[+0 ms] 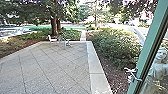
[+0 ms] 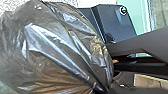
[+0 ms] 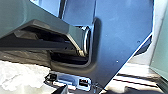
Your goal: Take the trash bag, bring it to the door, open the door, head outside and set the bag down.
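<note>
Holding the bag (image 2: 57, 53): left hand (image 2: 100, 90), wrist view; patio (image 1: 52, 70), head view; right hand (image 3: 61, 90) unclear.

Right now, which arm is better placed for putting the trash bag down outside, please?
The left, I judge: its wrist view shows the dark bag large and close, folds drawn together. The paving lies ahead; the green door stands at right.

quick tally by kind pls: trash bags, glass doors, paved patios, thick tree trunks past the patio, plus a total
dark plastic trash bag: 1
green-framed glass door: 1
paved patio: 1
thick tree trunks, close together: 2
total: 5
</note>
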Tool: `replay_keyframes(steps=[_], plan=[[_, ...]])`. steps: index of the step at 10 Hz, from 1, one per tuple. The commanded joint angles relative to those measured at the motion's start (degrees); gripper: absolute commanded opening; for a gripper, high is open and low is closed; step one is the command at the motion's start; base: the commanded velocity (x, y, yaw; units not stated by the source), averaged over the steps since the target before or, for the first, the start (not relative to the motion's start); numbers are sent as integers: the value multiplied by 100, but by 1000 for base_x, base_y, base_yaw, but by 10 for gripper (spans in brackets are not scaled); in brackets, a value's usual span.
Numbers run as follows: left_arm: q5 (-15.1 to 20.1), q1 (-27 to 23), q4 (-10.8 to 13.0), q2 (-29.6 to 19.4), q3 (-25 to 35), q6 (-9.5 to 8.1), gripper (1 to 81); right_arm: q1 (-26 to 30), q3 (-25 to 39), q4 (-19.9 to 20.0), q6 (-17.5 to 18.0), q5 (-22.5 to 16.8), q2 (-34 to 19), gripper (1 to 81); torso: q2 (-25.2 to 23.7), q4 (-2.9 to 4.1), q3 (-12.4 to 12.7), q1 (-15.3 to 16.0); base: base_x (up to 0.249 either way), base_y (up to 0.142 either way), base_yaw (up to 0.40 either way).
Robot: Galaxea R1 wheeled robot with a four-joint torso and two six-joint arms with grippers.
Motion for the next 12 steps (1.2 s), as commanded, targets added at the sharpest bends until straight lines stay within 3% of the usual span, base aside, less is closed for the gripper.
replay_keyframes(steps=[1,12], plan=[[328,-276,-23,5,50,23,10,238,3,7,9,-353,12,811,0,0,0,0,94,0,0],[320,-249,-23,-3,49,24,10,220,3,25,1,-344,12,811,-4,0,2,-22,116,0,0]])
